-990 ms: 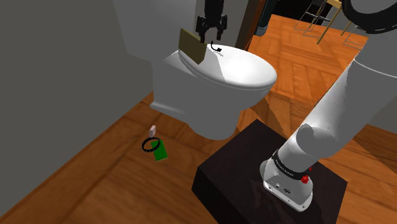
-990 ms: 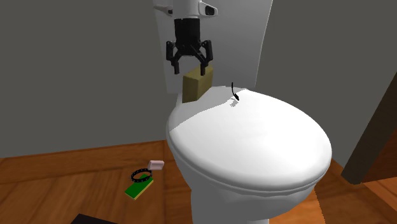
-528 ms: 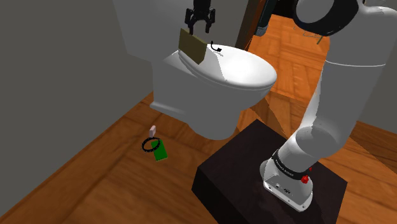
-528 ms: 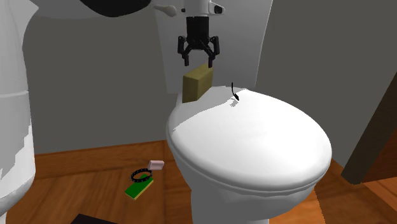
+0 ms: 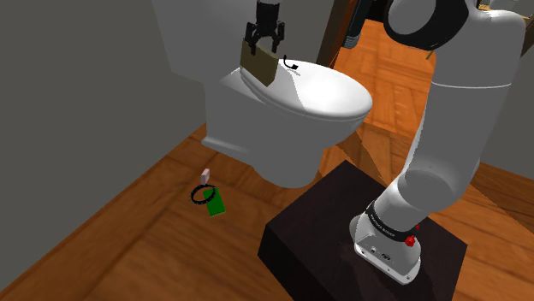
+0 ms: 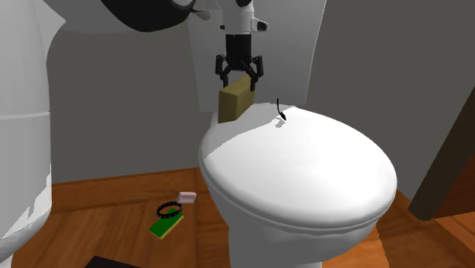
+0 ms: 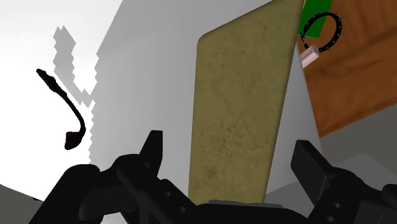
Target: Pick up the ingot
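Observation:
The ingot [image 5: 258, 64] [image 6: 236, 100] is an olive-tan block standing on end at the back of the white toilet lid [image 5: 329, 94] [image 6: 304, 167], in front of the tank. My gripper [image 5: 263, 43] [image 6: 241, 78] hangs right over its top edge, open. In the wrist view the ingot [image 7: 238, 108] rises between the two black fingers, and the gripper [image 7: 229, 149] straddles it with a gap on each side. Nothing is clasped.
A small black curved thing [image 5: 289, 64] [image 6: 280, 110] [image 7: 63, 111] lies on the lid beside the ingot. On the wooden floor lie a green block with a black ring [image 5: 210, 198] [image 6: 166, 221] and a small pink piece [image 5: 204, 174] [image 6: 187, 197]. The dark stand [image 5: 325, 231] sits at the shoulder view's lower right.
The gripper has shifted over the ingot and come down, so its open fingers now straddle the block's top. The arm has swung round. The ingot has not moved.

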